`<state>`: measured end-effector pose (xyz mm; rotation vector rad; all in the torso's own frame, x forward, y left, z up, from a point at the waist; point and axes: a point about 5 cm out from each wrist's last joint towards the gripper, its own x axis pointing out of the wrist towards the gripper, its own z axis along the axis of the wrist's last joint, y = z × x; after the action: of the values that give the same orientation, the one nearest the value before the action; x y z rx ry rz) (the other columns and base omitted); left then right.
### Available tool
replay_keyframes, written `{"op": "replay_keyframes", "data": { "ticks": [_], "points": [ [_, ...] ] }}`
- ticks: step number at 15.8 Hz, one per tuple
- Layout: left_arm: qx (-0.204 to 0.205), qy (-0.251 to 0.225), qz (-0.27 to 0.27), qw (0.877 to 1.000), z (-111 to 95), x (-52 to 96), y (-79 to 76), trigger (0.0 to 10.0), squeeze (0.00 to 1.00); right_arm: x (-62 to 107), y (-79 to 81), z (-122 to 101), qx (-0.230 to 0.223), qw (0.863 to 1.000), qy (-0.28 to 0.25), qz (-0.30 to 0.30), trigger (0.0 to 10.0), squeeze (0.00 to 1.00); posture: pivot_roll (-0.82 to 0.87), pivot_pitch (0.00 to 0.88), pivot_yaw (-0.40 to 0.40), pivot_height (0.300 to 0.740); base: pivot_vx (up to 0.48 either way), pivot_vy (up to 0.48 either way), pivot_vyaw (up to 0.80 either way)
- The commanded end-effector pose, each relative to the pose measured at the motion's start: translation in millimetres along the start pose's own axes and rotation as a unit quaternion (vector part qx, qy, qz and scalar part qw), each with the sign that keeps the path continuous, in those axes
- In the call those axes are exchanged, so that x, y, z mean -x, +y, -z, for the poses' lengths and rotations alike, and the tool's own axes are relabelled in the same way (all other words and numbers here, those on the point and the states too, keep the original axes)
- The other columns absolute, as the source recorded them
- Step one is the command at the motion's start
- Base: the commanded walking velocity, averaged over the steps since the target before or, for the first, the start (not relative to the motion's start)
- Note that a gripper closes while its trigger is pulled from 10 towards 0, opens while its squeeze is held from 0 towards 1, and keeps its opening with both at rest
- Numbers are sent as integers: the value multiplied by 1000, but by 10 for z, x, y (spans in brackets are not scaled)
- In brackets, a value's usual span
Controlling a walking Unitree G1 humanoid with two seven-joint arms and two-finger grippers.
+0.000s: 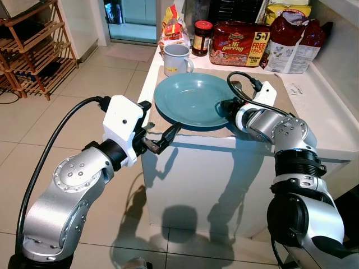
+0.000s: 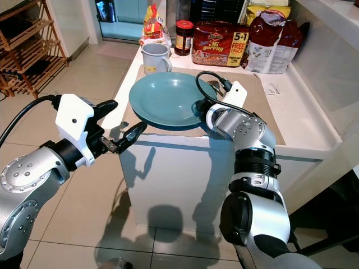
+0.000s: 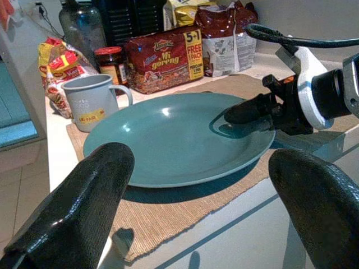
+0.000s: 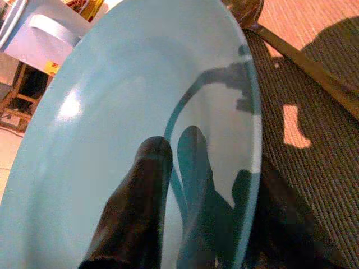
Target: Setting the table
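Observation:
A teal plate [image 1: 190, 98] lies on a woven placemat [image 1: 280, 92] on the white counter, its front left rim lying within the counter's edge. My right gripper [image 1: 227, 107] is open around the plate's right rim: one finger [image 4: 140, 196] is held over the plate's upper face and the other sits under the rim. Off the counter's front left corner, my left gripper [image 1: 160, 120] is open, level with the plate's near rim and apart from it. A grey mug [image 1: 176, 59] stands at the mat's back left. A dark spoon handle [image 4: 291, 56] lies on the mat beside the plate.
Along the back of the counter stand a red-lidded jar [image 1: 202, 38], a noodle multipack [image 1: 240, 43] and snack bags [image 1: 291, 42]. A wooden rack [image 1: 33, 50] stands on the tiled floor at far left. The counter drops off just before me.

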<state>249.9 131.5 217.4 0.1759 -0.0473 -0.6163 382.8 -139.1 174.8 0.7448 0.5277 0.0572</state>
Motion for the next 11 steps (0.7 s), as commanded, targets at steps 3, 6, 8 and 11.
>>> {"op": "replay_keyframes", "data": {
  "ticks": [3,6,8,11],
  "points": [
    [-4,-2,10,1000,-25,-7,-37,10000,0,47,-43,-79,-19,1000,-9,-5,0,0,77,15,-50,740,0,0,0],
    [-5,-3,9,1000,-29,-10,-31,10000,0,78,-74,-115,-31,999,-14,-6,0,0,76,14,-47,740,0,0,0],
    [-5,-3,8,1000,-29,-13,-28,10000,0,104,-92,-133,-37,999,-16,-8,0,0,75,10,-47,740,0,0,0],
    [-11,-7,-9,1000,-42,-12,20,10000,0,167,-108,-160,-61,998,-22,-21,0,0,79,0,-51,740,0,0,0]
  ]
}}
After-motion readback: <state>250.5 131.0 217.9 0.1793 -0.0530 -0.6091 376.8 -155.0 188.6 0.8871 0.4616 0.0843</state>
